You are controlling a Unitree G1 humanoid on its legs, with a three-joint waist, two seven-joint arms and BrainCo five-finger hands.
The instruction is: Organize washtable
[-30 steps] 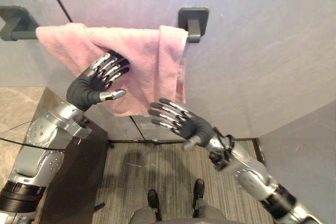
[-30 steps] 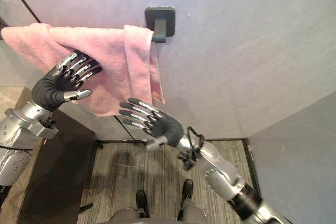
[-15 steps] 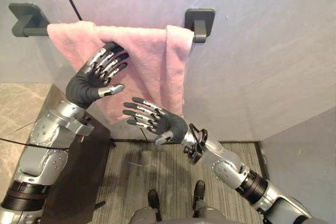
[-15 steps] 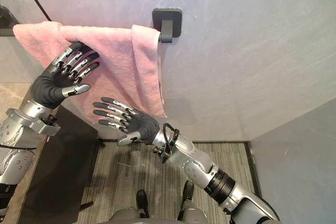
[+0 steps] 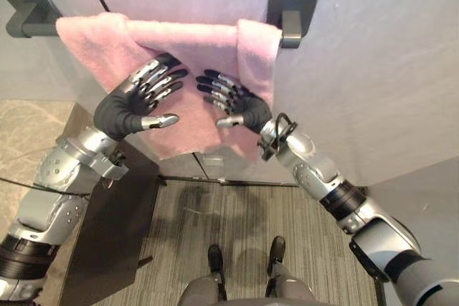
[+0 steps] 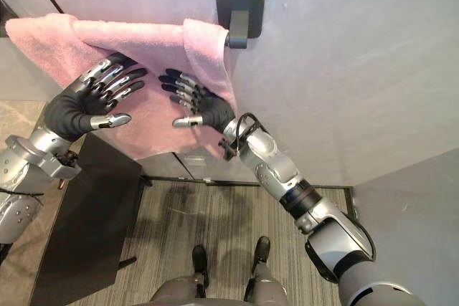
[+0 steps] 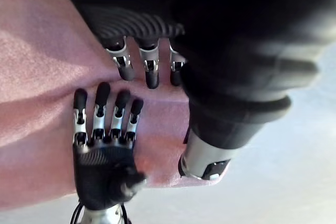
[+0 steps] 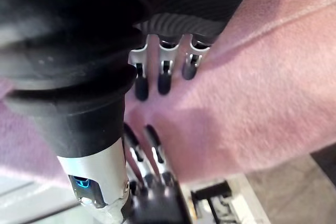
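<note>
Seeing pink towel (image 5: 201,44) draped over the wall-mounted towel bar, reaching the right-end bracket (image 5: 290,13), stopping just short of the left-end bracket (image 5: 25,19). Extra fold hanging at the bar's right end. Left robot hand (image 5: 133,109) laid against the towel's front, fingers straight and spread, gripping nothing. Right robot hand (image 5: 242,107) same: flat on the cloth, fingers extended, nothing pinched. Fingertips of both pointed at each other near the towel's middle, close but apart. Dark surface (image 5: 107,234) below left
</note>
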